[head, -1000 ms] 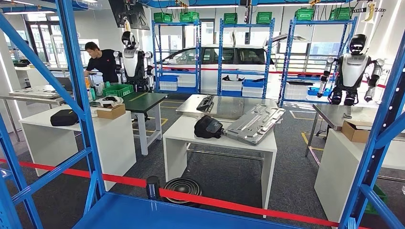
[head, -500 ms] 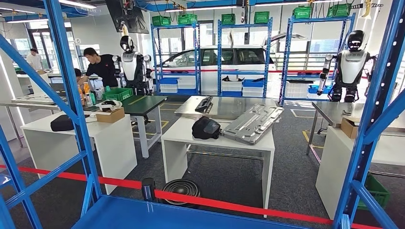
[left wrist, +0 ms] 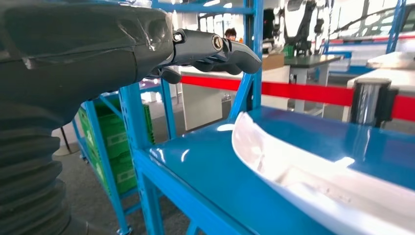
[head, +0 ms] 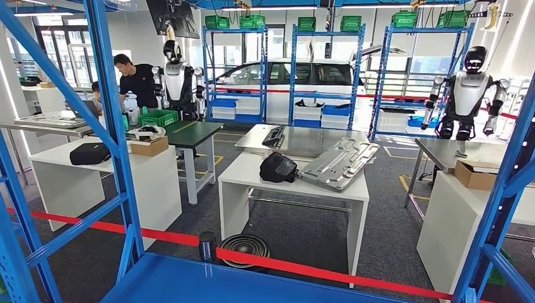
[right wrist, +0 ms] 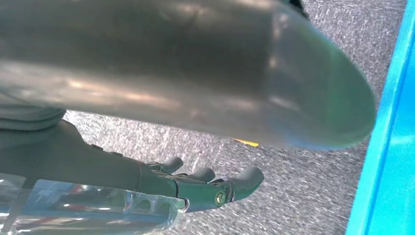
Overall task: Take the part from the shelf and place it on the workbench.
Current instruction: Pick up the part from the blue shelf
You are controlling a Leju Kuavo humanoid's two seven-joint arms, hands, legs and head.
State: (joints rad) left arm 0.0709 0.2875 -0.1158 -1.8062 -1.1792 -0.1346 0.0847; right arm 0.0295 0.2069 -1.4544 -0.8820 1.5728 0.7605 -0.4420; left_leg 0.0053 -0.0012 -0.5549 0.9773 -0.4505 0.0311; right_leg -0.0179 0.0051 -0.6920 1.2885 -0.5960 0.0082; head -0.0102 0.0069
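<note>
Beneath the left hand (left wrist: 210, 49), whose fingers are loosely curled on nothing, the pale part (left wrist: 313, 171) lies on the blue shelf (left wrist: 205, 166). Right hand (right wrist: 205, 188) fingers apart, empty.

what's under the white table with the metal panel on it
A round black coil-like thing lies on the floor beneath the white table. The red barrier tape covers its near edge, so its whole shape can't be seen.
</note>
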